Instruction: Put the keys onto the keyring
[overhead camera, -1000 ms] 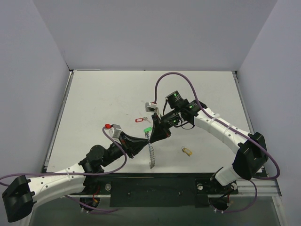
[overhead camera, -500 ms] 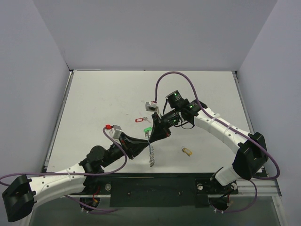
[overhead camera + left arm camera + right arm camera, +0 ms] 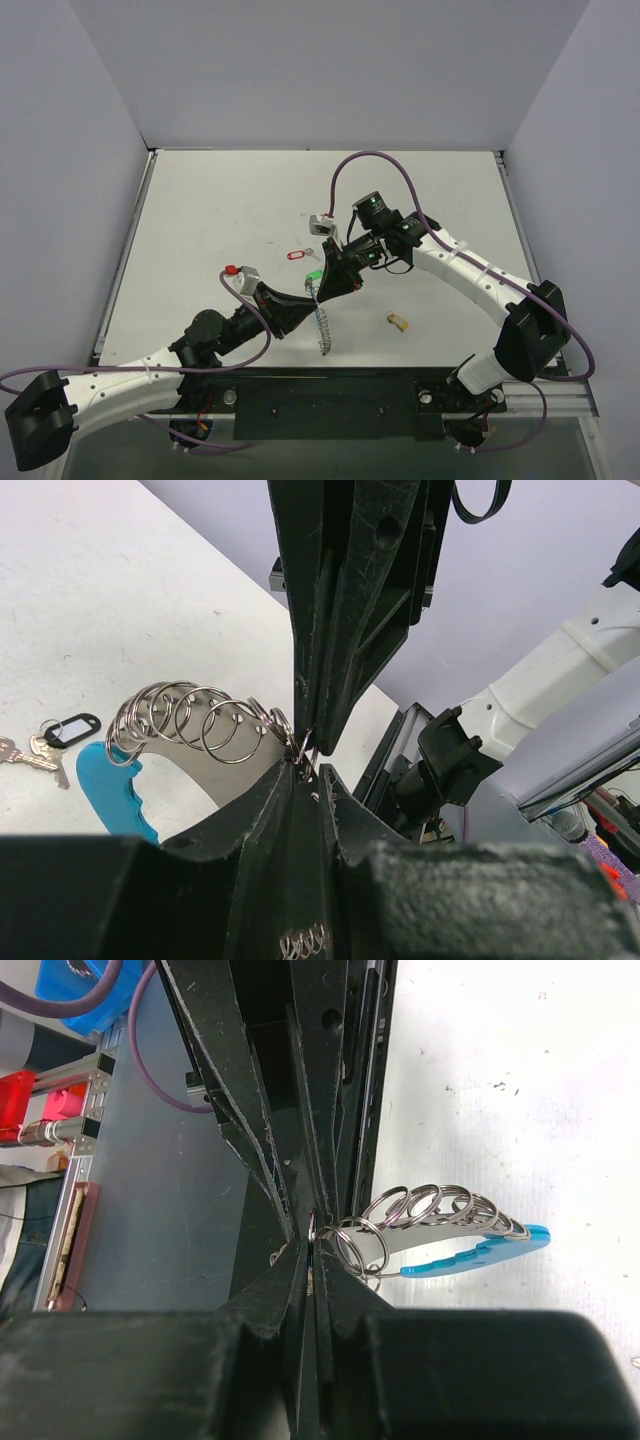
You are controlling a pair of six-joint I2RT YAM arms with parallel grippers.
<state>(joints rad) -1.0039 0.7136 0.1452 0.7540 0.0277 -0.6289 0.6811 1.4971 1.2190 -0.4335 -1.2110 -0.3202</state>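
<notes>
Jaws of the left gripper (image 3: 307,772) are slightly open around one end of the keyring (image 3: 190,718), a large loop of silvery coiled wire with one bright blue curved plastic segment. From there the coil arcs off to one side in the left wrist view, and in the overhead view it trails down below the jaws. The right gripper (image 3: 312,1258) meets the left one tip to tip. Its jaws are drawn together, at the same spot on the wire. The contact is buried between the black fingers, so I cannot tell whether they nip the wire itself or a key's small ring.

The small silver key with the green oblong plastic tag (image 3: 313,274) sits right against the tip of the right jaws, just beyond the point where the two pairs meet. Neither wrist view shows it. The silver key with the red plastic tag (image 3: 296,254) lies on the white table (image 3: 220,210), a little further beyond the jaws. The silver key with the yellow tag (image 3: 398,321) lies well apart, on the right arm's side. The silver key with the black tag (image 3: 70,729) rests on the table past the coil.

The step in hand looks like threading a first key, probably the green one, onto the free end of the wire; three keys plainly remain to be picked up. The next move seems to call for a firm hold by the left jaws while the right jaws work the key's eye over the wire end and along a turn of the coil. The movement should be small, since a slip would spring the wire loose.
</notes>
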